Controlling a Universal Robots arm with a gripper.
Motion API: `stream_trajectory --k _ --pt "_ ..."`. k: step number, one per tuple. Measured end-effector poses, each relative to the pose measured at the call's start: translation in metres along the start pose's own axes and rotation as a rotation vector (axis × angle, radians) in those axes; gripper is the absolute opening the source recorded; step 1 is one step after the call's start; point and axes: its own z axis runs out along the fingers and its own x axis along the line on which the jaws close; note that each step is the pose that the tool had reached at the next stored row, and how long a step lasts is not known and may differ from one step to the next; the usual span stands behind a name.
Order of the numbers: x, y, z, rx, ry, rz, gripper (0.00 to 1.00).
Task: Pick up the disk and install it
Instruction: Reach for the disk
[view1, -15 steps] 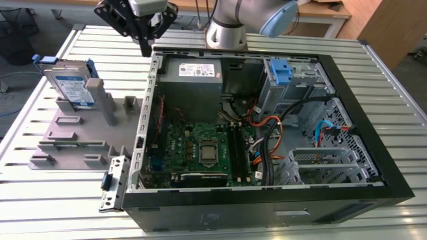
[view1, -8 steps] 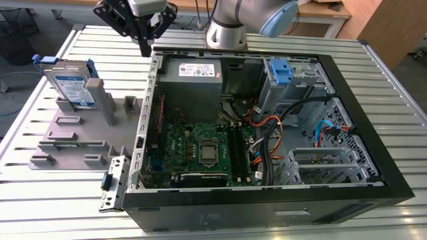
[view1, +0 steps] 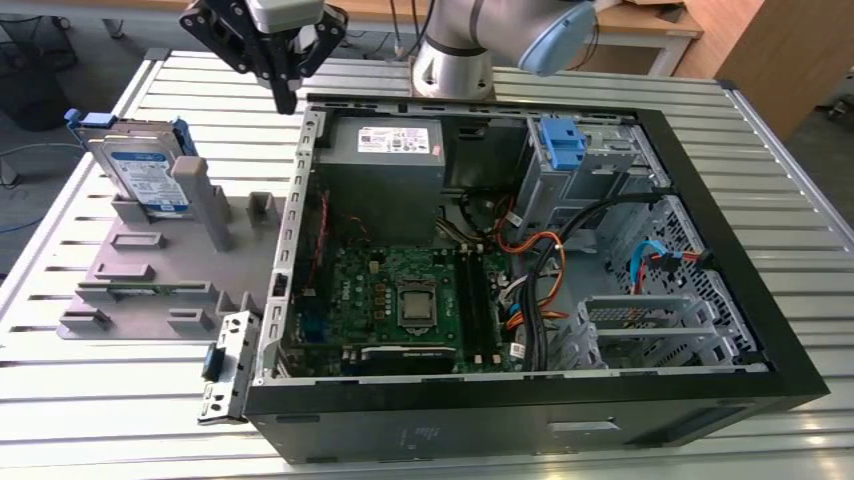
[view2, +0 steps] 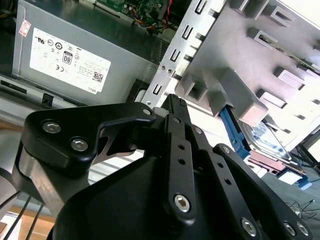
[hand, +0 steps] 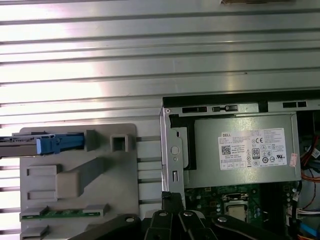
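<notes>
Jaws pinched together; flat silver disk (view1: 143, 176) in grey holder (view1: 150, 268).

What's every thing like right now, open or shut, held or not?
disk: standing on edge in the grey holder, not held.
gripper: shut, empty, hanging above the table.
computer case: lying with its side open.
grey holder: flat on the table, carrying the disk.

Black claw (view1: 284, 98), silver hex bolts (view2: 182, 201) (recessed), silvery arm (view1: 447, 62), pale-blue joint cap (view1: 554, 38)
</notes>
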Motion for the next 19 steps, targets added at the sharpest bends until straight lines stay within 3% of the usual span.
stream_trajectory --k 19 --pt "0.0195 0.0002 0.0010 0.0000 0.0000 0.000 0.11"
